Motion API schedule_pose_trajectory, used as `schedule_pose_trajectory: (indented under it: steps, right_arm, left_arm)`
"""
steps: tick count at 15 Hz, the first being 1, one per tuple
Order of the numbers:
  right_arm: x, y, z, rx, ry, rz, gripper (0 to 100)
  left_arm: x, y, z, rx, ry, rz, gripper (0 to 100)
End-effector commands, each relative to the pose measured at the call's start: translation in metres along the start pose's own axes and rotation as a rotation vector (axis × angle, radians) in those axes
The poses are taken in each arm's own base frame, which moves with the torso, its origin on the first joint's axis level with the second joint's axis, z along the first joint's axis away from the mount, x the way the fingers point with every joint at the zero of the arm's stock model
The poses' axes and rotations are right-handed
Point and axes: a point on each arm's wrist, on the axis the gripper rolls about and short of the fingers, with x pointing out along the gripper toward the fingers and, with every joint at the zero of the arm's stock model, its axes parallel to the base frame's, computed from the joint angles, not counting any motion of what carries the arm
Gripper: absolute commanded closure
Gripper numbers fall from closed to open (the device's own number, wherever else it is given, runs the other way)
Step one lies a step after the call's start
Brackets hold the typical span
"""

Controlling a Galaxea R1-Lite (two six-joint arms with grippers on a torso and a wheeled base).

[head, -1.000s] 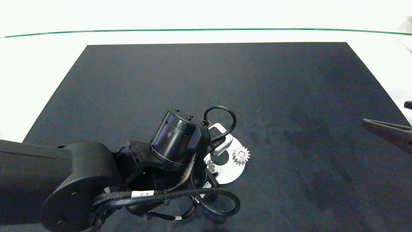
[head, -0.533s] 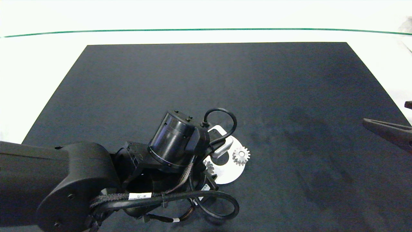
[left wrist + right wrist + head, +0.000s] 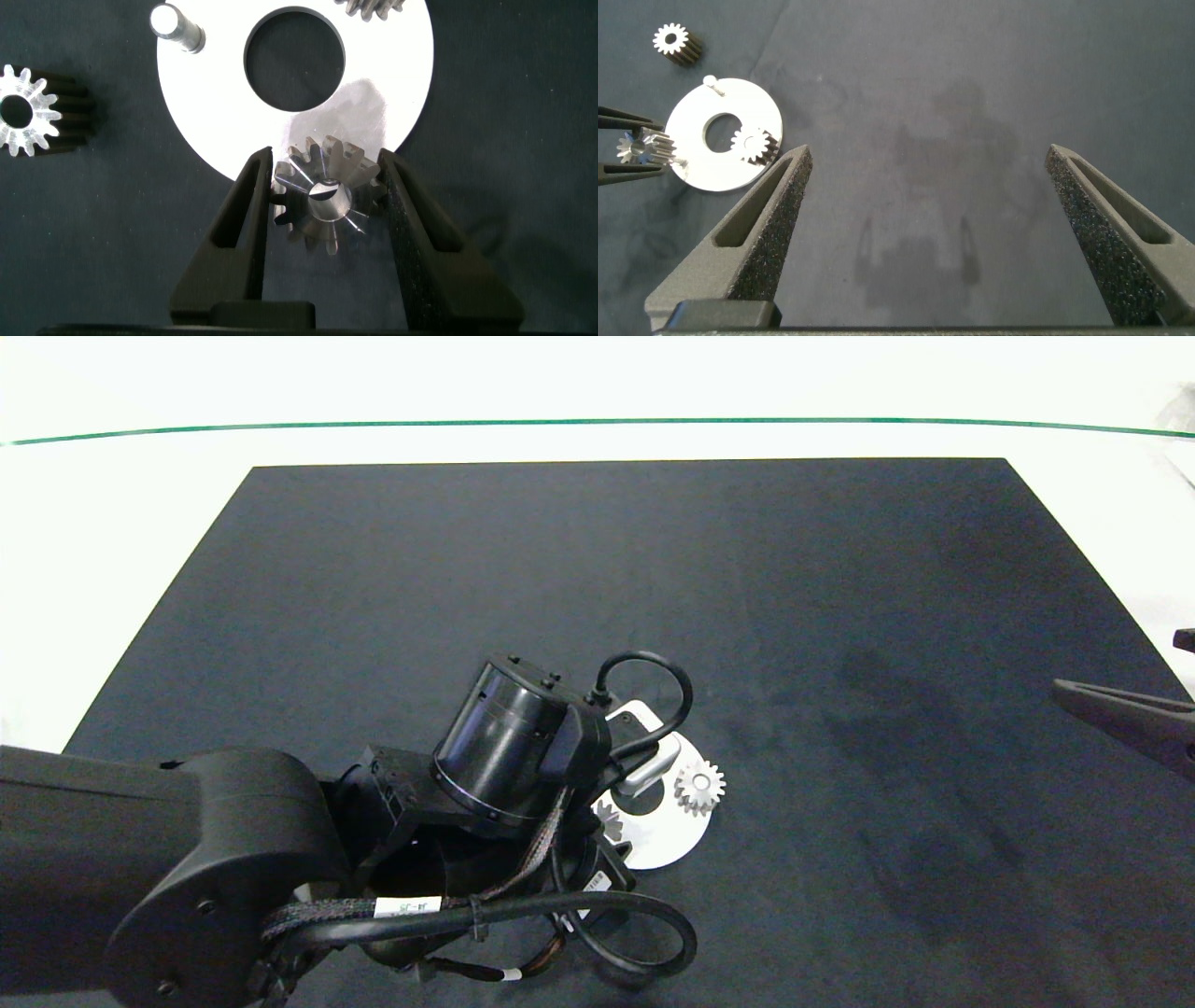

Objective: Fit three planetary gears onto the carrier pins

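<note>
Over the last second very little has altered: the left arm's wrist has shifted only slightly above the white disc, and the disc and the gear already fitted have kept their places. Judged from that, the work is in fine alignment and the second fitting is not yet complete. The left gripper is clenched on the held gear, one finger against each toothed flank, the gear between the jaws at the disc's near edge and overlapping its rim; whether its bore has met a pin cannot be told. Beyond the jaw tips, across the disc's centre hole, stands one bare pin, and the fitted gear sits further round the disc. Off to one side of the jaws, clear of the disc on the dark mat, lies the loose gear. Count: three gears, being one fitted, one gripped and one loose. Of the pins, one is bare, one is taken to be under the fitted gear, and the third is not visible. The right gripper is parked at the mat's edge, well apart, jaws spread and holding nothing
</note>
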Motion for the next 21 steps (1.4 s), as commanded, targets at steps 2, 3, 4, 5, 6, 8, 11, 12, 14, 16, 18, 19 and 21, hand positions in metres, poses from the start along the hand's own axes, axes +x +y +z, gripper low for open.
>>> schedule_pose_trajectory:
  steps: [2,3,4,5,6,8,11,12,14,16,18,19,21]
  right_arm:
    - [-0.0006,-0.0001,0.0001,-0.001,-0.001,-0.001,0]
    - [-0.0001,0.0000,0.0000,-0.001,0.000,-0.001,0]
    - [-0.0001,0.0000,0.0000,-0.001,0.000,-0.001,0]
    - [-0.0001,0.0000,0.0000,-0.004,0.000,-0.001,0]
    - [-0.0001,0.0000,0.0000,-0.006,0.000,-0.001,0]
    - [-0.0001,0.0000,0.0000,-0.004,0.000,-0.001,0]
    - [-0.0001,0.0000,0.0000,-0.006,0.000,-0.001,0]
    - [-0.0001,0.0000,0.0000,-0.006,0.000,-0.001,0]
    - [-0.0001,0.0000,0.0000,-0.006,0.000,-0.001,0]
    - [-0.0001,0.0000,0.0000,-0.006,0.000,-0.001,0]
    - [0.0000,0.0001,-0.0004,-0.006,0.002,-0.001,0]
    - [-0.0001,0.0000,0.0000,-0.006,0.000,-0.001,0]
    - [-0.0001,0.0000,0.0000,-0.006,0.000,-0.001,0]
  left_arm:
    - [0.0017,-0.0008,0.0011,0.003,-0.001,0.000,75]
    - [0.0022,-0.0010,0.0009,0.004,0.000,0.001,75]
    - [0.0026,-0.0016,0.0009,0.005,0.001,-0.001,75]
    - [0.0029,-0.0020,0.0014,0.007,-0.001,-0.001,75]
    - [0.0028,-0.0019,0.0018,0.006,-0.002,-0.001,75]
    - [0.0030,-0.0022,0.0010,0.006,0.001,-0.002,75]
    - [0.0039,-0.0026,0.0006,0.007,0.005,-0.003,75]
    - [0.0042,-0.0036,0.0008,0.009,0.004,-0.005,75]
    - [0.0058,-0.0051,0.0008,0.012,0.007,-0.009,75]
    - [0.0051,-0.0046,0.0019,0.012,0.001,-0.007,75]
    - [0.0050,-0.0039,0.0023,0.018,0.002,-0.006,75]
    - [0.0055,-0.0047,0.0019,0.020,0.004,-0.008,75]
    - [0.0071,-0.0054,0.0010,0.022,0.010,-0.010,75]
